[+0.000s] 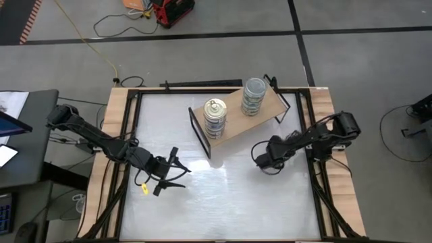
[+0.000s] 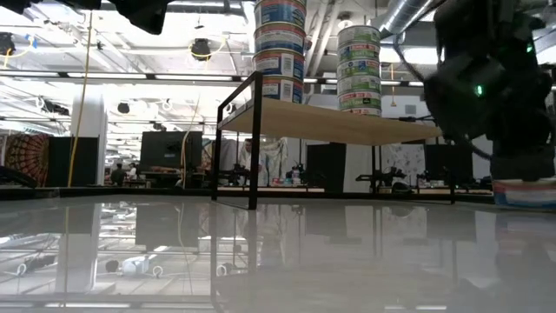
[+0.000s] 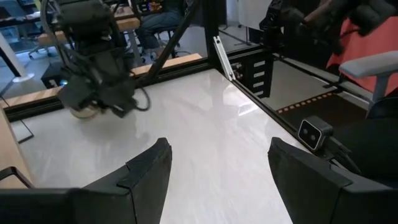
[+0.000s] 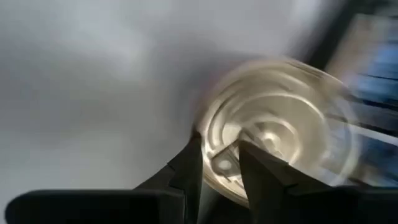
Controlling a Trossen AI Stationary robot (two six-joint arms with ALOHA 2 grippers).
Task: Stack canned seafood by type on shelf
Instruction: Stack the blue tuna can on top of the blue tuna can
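White tabletop (image 1: pixel 223 196), glossy, framed in pale wood and black rail. Nearest the front edge, left side: left gripper (image 1: pixel 177 174), high over bare table, fingers (image 3: pixel 149 171) spread wide with nothing between them. Right side, a little further back: right gripper (image 1: pixel 259 160), lowered onto a single loose tin (image 4: pixel 280 124) with a shiny gold-silver pull-tab lid; its two fingers (image 4: pixel 189 165) stand close together over the lid near the rim, but whether they actually grip the tin cannot be told. In the low view the same tin (image 2: pixel 525 192) sits flat on the table under that gripper, its side label pale with a red band. Further back, centre: shelf (image 1: pixel 236 115), a light tan board on a thin black frame, set at an angle. Two upright stacks of tins stand on it, well apart: left stack (image 1: pixel 214 116), blue-and-white labels, shiny pull-tab top; right stack (image 1: pixel 254 96), green-and-white labels, dull grey top. Beyond the table: grey floor, cables, a red case (image 1: pixel 173 11).
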